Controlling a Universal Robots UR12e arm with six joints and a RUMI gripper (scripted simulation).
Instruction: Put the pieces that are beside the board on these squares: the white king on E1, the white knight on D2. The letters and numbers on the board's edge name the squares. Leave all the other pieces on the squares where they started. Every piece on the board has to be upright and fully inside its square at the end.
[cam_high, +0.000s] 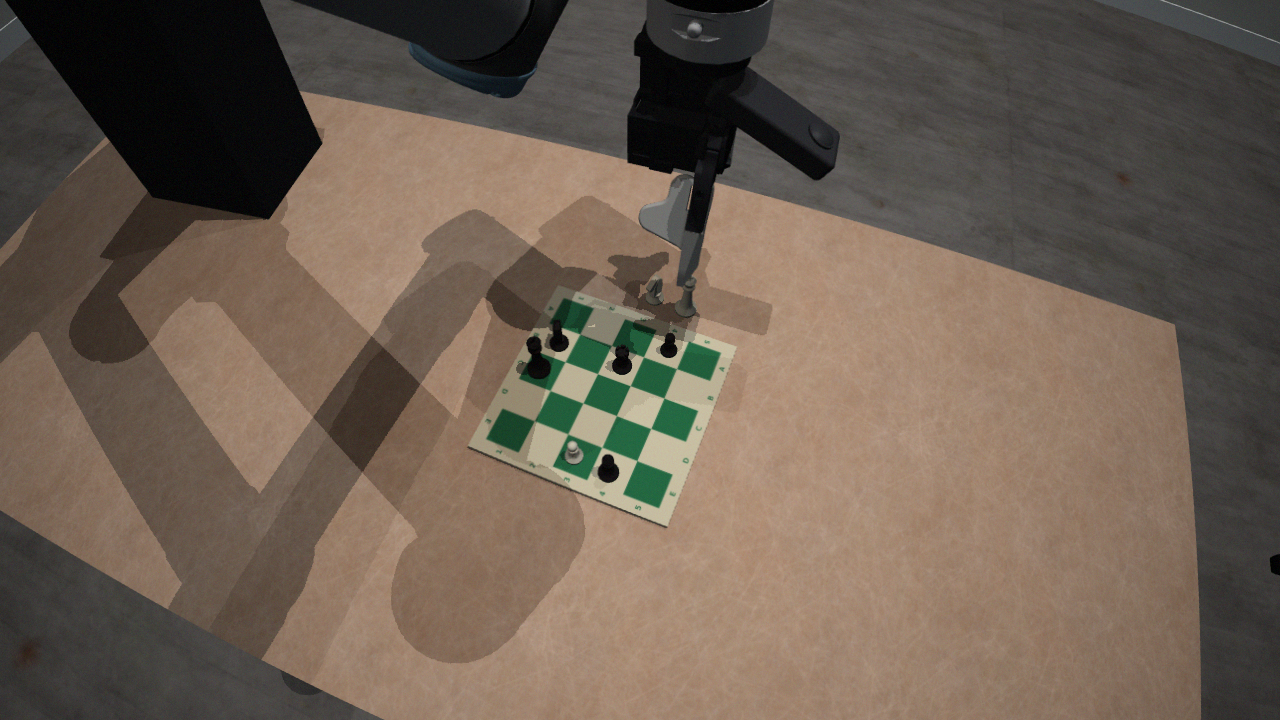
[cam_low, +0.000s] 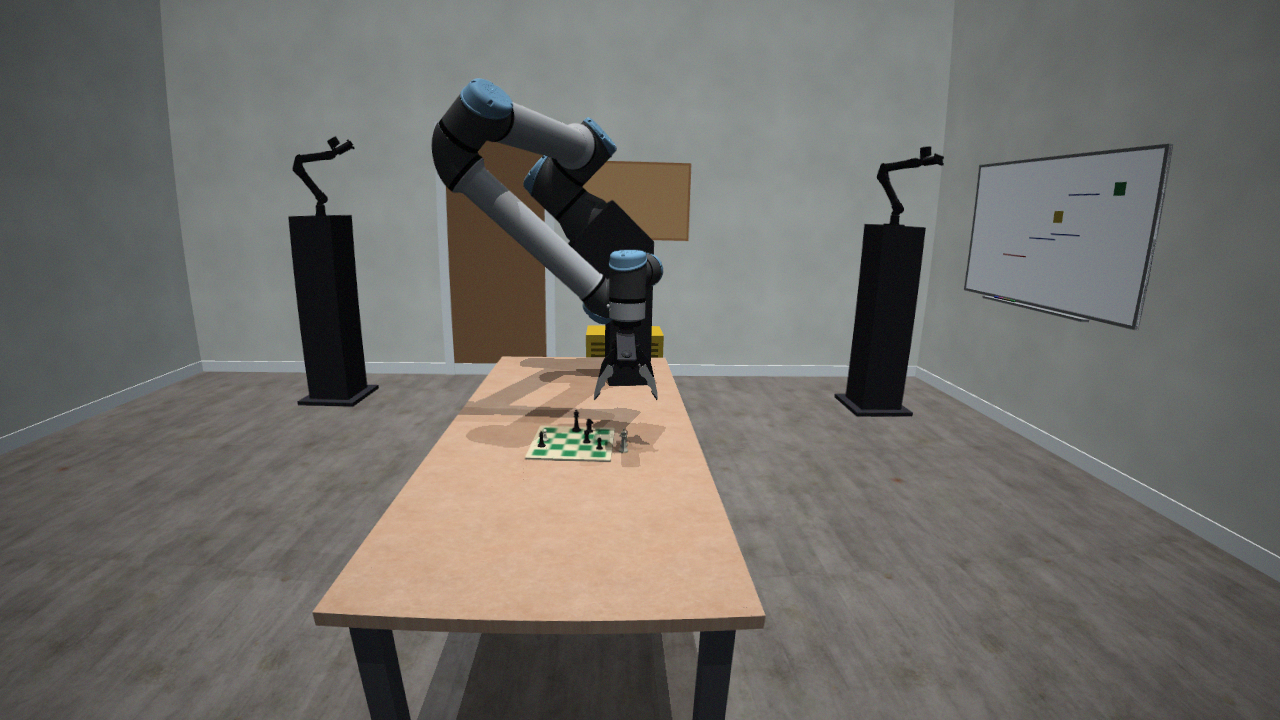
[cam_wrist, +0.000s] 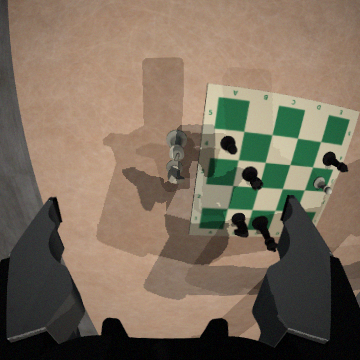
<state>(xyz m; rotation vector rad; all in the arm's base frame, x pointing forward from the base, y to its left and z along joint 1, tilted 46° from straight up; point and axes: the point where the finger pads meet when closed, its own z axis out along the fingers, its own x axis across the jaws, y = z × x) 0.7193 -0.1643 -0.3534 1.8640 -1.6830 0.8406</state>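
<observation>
The gripper (cam_low: 626, 391) hangs above the table (cam_low: 537, 537) with its fingers spread as wide as they go and nothing between them. It is poised over the two white pieces that stand off the board. From the wrist view, the white king (cam_wrist: 176, 140) and the white knight (cam_wrist: 173, 170) sit side by side on the bare table just beside the numbered edge of the chessboard (cam_wrist: 295, 102), ahead of the gripper and roughly midway between its two fingers. Both pieces stand upright, close together, so the fingers will have to drop around one without nudging the other. In the top view the king (cam_high: 686, 298) is partly hidden behind a lowered finger, with the knight (cam_high: 655, 291) just to its side. On the board stand five black pieces, among them a black pawn (cam_high: 607, 467), and a lone white pawn (cam_high: 572, 450) near the far edge. The target squares, E1 and D2, appear to be unoccupied, though the edge lettering is too small to read with confidence. The pickup has not yet begun.
</observation>
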